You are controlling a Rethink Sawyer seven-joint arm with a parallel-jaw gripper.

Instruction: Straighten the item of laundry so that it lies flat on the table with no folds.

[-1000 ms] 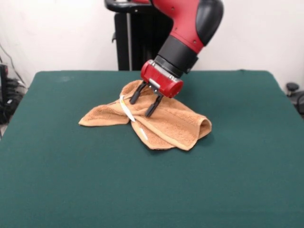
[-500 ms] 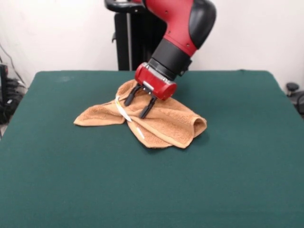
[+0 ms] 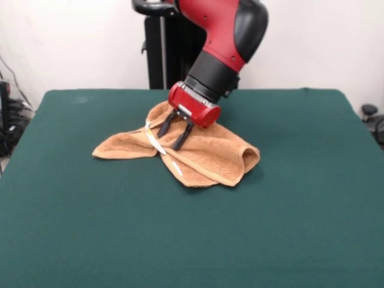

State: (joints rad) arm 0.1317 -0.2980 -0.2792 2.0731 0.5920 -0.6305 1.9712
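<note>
On the one table (image 3: 72,228) lies one rumpled towel (image 3: 210,157); one pincer (image 3: 170,139), fingers spread, touches it.

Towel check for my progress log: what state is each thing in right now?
Towel: rumpled, folded over itself, not flat.
Pincer: open, tips down on the towel.
Table: green top, bears the towel.

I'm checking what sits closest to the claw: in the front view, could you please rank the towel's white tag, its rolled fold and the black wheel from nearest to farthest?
1. White tag: just left of the claw, on the towel.
2. Rolled fold: the towel's right end.
3. Black wheel: past the table's right edge.
</note>
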